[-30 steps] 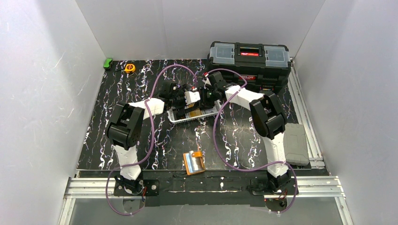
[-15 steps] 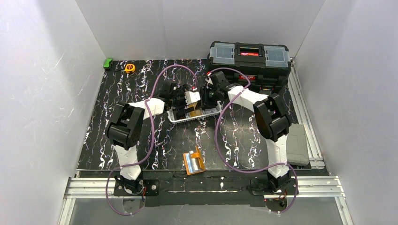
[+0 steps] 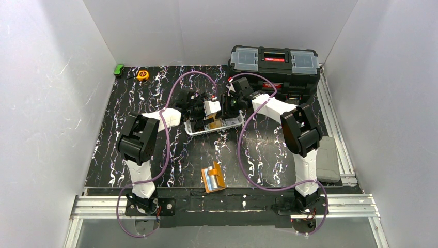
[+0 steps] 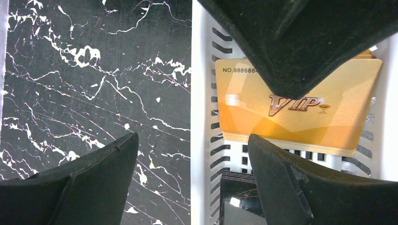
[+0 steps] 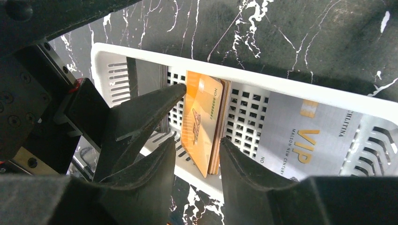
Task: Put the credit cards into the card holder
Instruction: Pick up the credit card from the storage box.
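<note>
Several orange credit cards [image 5: 202, 124] stand on edge as a small stack in a white slotted basket [image 5: 281, 84]; the front one reads VIP [image 4: 300, 105]. My right gripper [image 5: 197, 143] is open, one finger on each side of that stack, with a gap on the left. A silver VIP card [image 5: 305, 136] lies flat on the basket floor. My left gripper [image 4: 192, 137] is open and straddles the basket's long side wall [image 4: 202, 93], its inner fingertip [image 5: 176, 91] at the orange card's edge. The orange card holder [image 3: 213, 176] lies open near the table's front edge.
A dark stack of cards [image 4: 239, 197] sits in the basket near my left gripper's inner finger. A black toolbox [image 3: 274, 64] stands at the back right, a grey case [image 3: 326, 157] on the right edge. A yellow tape measure [image 3: 142, 75] and a green object [image 3: 119, 69] lie back left.
My right arm's elbow has swung a little to the right and toward the front, and its jaws have narrowed slightly around the orange cards. The left arm has held still.
</note>
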Robot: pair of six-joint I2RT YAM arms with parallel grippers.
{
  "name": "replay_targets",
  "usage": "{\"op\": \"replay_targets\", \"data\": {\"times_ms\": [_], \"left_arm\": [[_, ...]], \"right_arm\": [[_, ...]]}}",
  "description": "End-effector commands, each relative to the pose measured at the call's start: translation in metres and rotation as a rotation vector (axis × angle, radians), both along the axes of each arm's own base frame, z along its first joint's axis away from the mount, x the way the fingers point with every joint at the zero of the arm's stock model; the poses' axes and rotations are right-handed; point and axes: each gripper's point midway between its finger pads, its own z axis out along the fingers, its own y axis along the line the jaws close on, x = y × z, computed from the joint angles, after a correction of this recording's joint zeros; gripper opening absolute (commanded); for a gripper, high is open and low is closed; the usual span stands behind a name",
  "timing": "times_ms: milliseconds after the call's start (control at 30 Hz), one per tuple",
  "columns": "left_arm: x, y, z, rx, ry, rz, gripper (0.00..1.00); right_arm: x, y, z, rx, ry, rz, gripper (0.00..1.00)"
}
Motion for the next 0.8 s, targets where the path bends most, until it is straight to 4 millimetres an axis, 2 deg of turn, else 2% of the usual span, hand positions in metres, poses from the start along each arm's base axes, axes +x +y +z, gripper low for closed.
{"op": "replay_targets", "data": {"times_ms": [0, 767], "left_arm": [[-0.003, -0.009, 0.002, -0.013, 0.015, -0.024, 0.85], [-0.003, -0.011, 0.001, -0.016, 0.019, -0.025, 0.85]], "right_arm": [[0.006, 0.005, 0.013, 0.06, -0.007, 0.005, 0.46], [0.003, 0.014, 0.002, 0.097, 0.048, 0.025, 0.4]]}}
